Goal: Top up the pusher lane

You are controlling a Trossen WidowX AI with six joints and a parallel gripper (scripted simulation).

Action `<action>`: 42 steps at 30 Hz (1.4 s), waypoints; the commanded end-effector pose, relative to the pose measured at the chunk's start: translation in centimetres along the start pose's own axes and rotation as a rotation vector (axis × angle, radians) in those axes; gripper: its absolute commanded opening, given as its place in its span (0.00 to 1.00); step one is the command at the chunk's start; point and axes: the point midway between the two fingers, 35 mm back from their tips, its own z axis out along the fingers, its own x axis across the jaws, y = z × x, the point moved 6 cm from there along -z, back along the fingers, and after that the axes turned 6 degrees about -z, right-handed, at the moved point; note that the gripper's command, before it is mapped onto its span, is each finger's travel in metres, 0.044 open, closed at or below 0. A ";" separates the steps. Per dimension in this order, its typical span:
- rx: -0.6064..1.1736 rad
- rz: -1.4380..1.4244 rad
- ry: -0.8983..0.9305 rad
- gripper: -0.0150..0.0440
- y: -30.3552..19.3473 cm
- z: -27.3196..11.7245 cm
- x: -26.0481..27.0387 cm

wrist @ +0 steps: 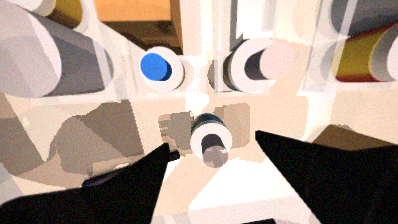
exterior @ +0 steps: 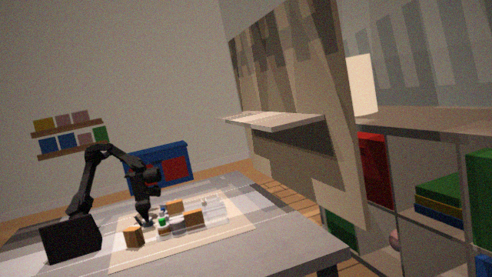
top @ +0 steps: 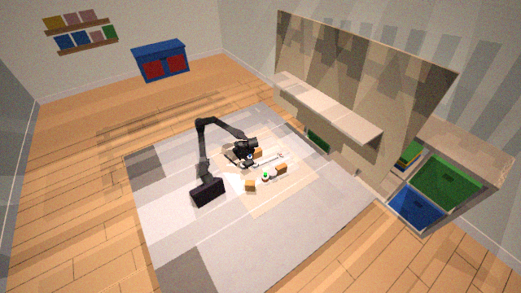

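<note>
A loose jar (wrist: 211, 137) with a white lid, greyish-pink knob and dark body stands upright on the mat in front of the rack. My gripper (wrist: 211, 140) (top: 243, 164) (exterior: 144, 222) is open and points down; its black fingertips stand on either side of this jar, with gaps. A jar (wrist: 240, 65) (top: 256, 165) with a white lid and pale pink knob stands at the front of the sprung lane, behind the loose jar and to its right in the wrist view. The pusher (top: 281, 155) (exterior: 204, 201) is far back; its contact with the lane jar cannot be made out.
A blue-capped jar (wrist: 156, 67) (top: 250, 156) stands in the neighbouring lane. A green-capped jar (top: 265, 177) (exterior: 161, 221) and a large grey jar (exterior: 177, 226) stand on the other side. Orange blocks (top: 250, 185) (exterior: 193, 218) stand around. A dark rod (top: 231, 159) lies beside the gripper.
</note>
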 end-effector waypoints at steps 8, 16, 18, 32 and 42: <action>0.008 0.008 0.007 0.91 -0.2 1.6 0.1; 0.008 0.008 0.007 0.56 -0.2 1.6 0.1; 0.008 0.008 0.007 0.53 -0.2 1.6 0.1; 0.005 0.023 -0.019 0.25 -0.1 -2.0 -1.1; 0.008 0.013 -0.005 0.25 0.9 -6.8 -0.4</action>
